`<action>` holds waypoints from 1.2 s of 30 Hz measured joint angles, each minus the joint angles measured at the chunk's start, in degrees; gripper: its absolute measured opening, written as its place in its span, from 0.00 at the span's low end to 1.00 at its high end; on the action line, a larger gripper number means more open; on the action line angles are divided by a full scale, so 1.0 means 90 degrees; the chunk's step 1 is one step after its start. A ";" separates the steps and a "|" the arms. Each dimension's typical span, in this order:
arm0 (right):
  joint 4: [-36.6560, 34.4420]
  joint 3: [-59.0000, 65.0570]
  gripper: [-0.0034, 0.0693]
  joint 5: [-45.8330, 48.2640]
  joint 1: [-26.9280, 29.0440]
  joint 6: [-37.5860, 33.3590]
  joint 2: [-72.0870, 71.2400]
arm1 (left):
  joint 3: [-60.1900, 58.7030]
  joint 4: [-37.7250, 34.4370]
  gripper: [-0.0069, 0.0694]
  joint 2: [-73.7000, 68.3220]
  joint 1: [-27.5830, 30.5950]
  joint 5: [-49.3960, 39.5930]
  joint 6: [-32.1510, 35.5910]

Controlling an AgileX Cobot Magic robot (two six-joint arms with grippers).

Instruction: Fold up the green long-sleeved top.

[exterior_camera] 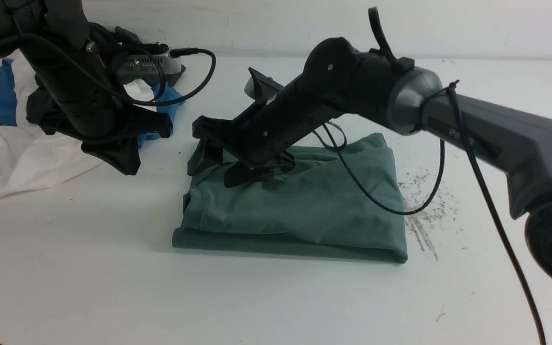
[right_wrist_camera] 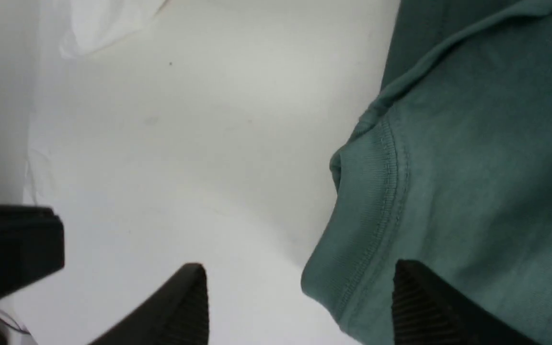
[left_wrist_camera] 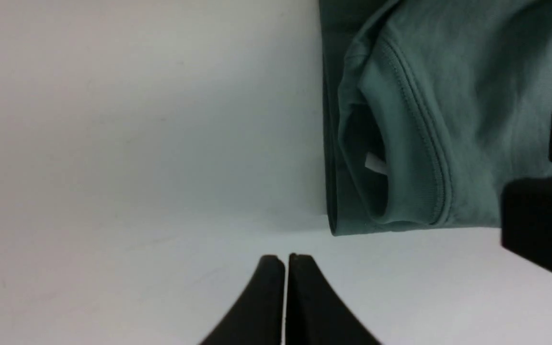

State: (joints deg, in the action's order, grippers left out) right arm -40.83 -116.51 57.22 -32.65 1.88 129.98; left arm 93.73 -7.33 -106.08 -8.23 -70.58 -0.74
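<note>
The green long-sleeved top [exterior_camera: 304, 211] lies folded into a thick rectangle in the middle of the white table. Its collar with the white neck tag [left_wrist_camera: 375, 164] faces the left side. My right gripper [exterior_camera: 218, 165] hovers over the top's far left corner, jaws wide open. In the right wrist view a ribbed edge of the top [right_wrist_camera: 376, 215] lies loose between the fingers of the right gripper [right_wrist_camera: 297, 270], nearer one finger. My left gripper [exterior_camera: 125, 165] hangs left of the top over bare table, shut and empty; the left wrist view shows this gripper [left_wrist_camera: 285, 258] a short way from the top [left_wrist_camera: 448, 96].
A pile of white, blue and black garments [exterior_camera: 17, 143] covers the far left of the table behind my left arm. The right arm's black cable [exterior_camera: 376, 201] droops over the top. Dark scuff marks [exterior_camera: 424, 211] lie on the table right of the top.
</note>
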 joint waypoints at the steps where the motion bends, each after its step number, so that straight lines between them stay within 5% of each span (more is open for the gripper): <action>1: 0.0173 -0.0211 0.72 0.0480 0.0134 -0.0160 0.0000 | 0.0000 -0.0002 0.09 0.0000 0.0000 0.0000 0.0006; 5: 0.1244 -0.0916 0.59 0.1348 0.0604 -0.0209 -0.0017 | 0.0000 -0.0033 0.09 -0.0015 0.0000 0.0000 0.0027; 7: 0.2344 -0.1101 0.37 0.1453 0.0901 -0.0037 -0.0198 | 0.0000 -0.0284 0.09 -0.0043 0.0000 0.0000 0.0082; 11: 0.3291 -0.0711 0.09 0.1476 0.1032 0.0054 -0.0658 | 0.0000 -0.0832 0.09 -0.0161 -0.0083 0.0008 0.0468; 21: 0.3313 0.1864 0.03 0.1535 0.0995 -0.0146 -0.1379 | 0.0000 -0.1419 0.09 -0.1045 -0.0802 0.0703 0.0868; 36: 0.3989 0.2773 0.03 0.1373 0.0962 0.0222 -0.0921 | 0.0040 -0.0653 0.09 -0.1828 -0.0808 0.0336 0.0603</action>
State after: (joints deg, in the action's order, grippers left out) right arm -4.92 -91.55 69.58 -23.99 3.88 121.69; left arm 94.09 -13.21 -122.53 -15.51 -67.55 4.69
